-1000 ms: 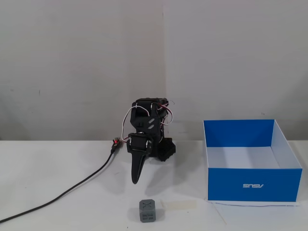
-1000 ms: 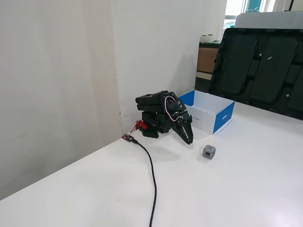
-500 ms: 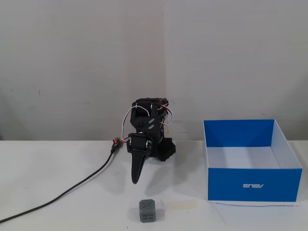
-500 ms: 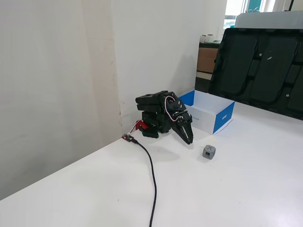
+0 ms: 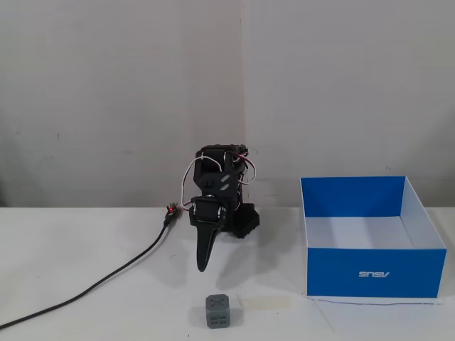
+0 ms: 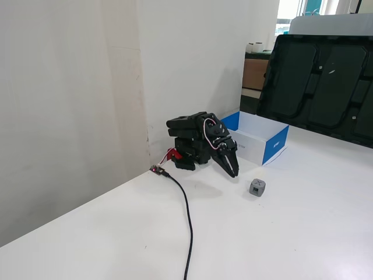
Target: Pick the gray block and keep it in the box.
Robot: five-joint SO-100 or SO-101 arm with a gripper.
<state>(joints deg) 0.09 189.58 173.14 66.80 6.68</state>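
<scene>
Nothing is done yet: the tool (image 5: 204,264), apparently closed and empty, points down at the table (image 5: 85,256), the gray block (image 5: 218,311) lies just before it, and the box (image 5: 373,273) stands empty aside.

Both fixed views are evenly, softly lit and fairly sharp. The folded black robot arm (image 5: 217,206) casts a faint shadow on the white table (image 6: 303,233). A bright window (image 6: 289,11) glares top right.
</scene>
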